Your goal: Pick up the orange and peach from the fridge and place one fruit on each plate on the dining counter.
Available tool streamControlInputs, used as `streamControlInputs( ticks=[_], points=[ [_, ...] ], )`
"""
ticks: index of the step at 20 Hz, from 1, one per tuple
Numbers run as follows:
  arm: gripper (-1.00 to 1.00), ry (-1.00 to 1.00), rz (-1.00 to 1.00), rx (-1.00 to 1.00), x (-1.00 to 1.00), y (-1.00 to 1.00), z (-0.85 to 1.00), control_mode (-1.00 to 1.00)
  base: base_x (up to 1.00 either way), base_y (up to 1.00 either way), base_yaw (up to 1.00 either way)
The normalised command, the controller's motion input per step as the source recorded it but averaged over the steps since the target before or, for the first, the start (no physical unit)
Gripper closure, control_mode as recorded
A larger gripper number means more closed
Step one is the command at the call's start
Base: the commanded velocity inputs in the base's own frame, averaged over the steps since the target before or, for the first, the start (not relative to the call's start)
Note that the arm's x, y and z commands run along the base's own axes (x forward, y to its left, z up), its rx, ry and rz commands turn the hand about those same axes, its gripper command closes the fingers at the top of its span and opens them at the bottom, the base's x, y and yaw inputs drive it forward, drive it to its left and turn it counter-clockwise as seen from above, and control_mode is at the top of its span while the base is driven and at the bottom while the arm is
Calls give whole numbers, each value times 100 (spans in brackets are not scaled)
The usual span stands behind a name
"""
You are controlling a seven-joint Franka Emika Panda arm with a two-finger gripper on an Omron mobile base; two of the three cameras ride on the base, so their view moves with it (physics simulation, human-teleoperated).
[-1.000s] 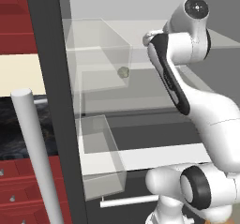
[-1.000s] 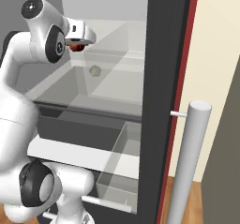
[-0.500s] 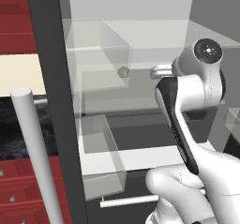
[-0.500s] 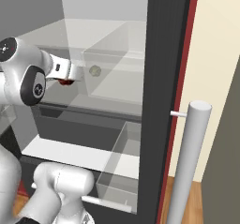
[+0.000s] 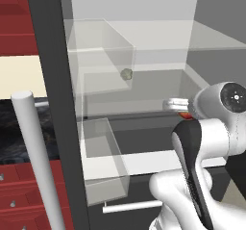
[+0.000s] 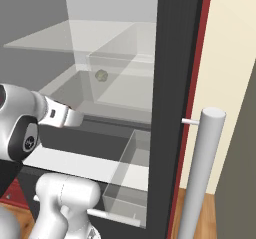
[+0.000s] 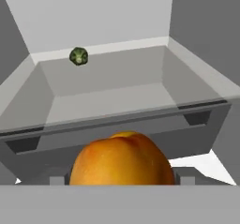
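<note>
- The peach (image 7: 121, 158) sits low in the hand view, right between the gripper's tips, with the fridge (image 5: 53, 80) interior behind it; the gripper (image 5: 185, 113) looks pinched on the fruit, though the fingertips themselves are hidden behind it.
- In the left base view a sliver of orange-red shows at the hand, just in front of the open fridge, level with the lower glass bin (image 5: 103, 161).
- The step in hand, by my judgement, is carrying 1 fruit out of the fridge toward a plate on the dining counter.
- To do it well: keep the pinch steady, draw the hand straight back clear of the bin's front wall and the door edge, and avoid fast swings, since a round fruit can roll out of 2 narrow fingers.
- A small green item (image 7: 78, 56) lies at the back of the shelf; leave it alone.
- Watch the long handle (image 6: 202, 173) while the base turns.
</note>
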Motion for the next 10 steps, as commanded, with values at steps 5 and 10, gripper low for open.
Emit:
streamControlInputs(
  ticks=[5,10],
  points=[
    [100,0,0,4,-16,0,-28,-100,0,0,0],
    [100,0,0,1,-8,0,-22,100,-3,0,0]
  ],
)
